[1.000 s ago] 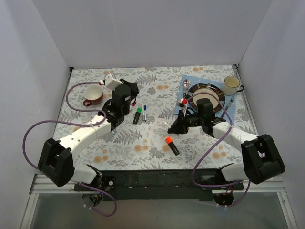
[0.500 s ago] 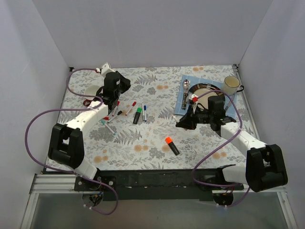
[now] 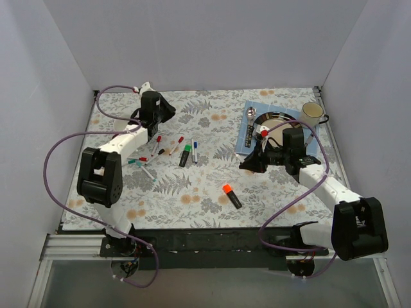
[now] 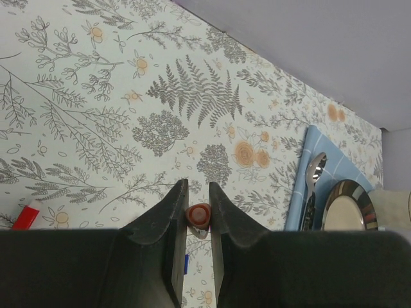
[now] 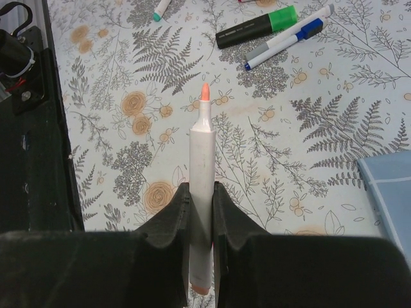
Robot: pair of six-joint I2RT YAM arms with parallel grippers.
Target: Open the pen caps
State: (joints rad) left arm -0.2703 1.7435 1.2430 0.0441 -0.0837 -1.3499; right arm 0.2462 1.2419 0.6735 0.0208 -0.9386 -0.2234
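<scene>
Two grippers in view, both loaded.

Left gripper point(image 4: 198, 192): arm stretched to the far left part of the fern-print table point(image 3: 212, 186). Jaws are pinched on a small red-orange cap point(image 4: 198, 215), which sits just behind the fingertips and is held above the table surface. Its round end faces the wrist camera.

Right gripper point(image 5: 201, 190): jaws are clamped on the barrel of a white marker point(image 5: 203, 151). The barrel runs straight out between the fingers, away from the wrist. Its orange tip point(image 5: 205, 92) is bare and uncapped, pointing towards the middle of the table. In the top view this gripper sits right of centre, just beside the near left corner of the blue mat point(image 3: 246, 140).

Loose pens on the table:
- The green-capped black marker point(image 3: 185, 154) and the blue-capped slim pen point(image 3: 194, 151) lie side by side near mid-table.
- The orange-capped black marker point(image 3: 231, 196) lies alone, nearer the arm bases and well apart from the others.
- The red-ended slim pens point(image 3: 158, 142) lie left of the green one, near the left forearm.
- The teal-ended pens point(image 3: 138, 161) lie nearer the bases than the red ones.
- These ends are too small in the top view to tell whether they are caps or bare tips.

Other items, far right: a plate point(image 3: 273, 117) and a spoon point(image 3: 250, 115) on the blue mat, and a cup point(image 3: 312, 115) beside the plate towards the right wall.
</scene>
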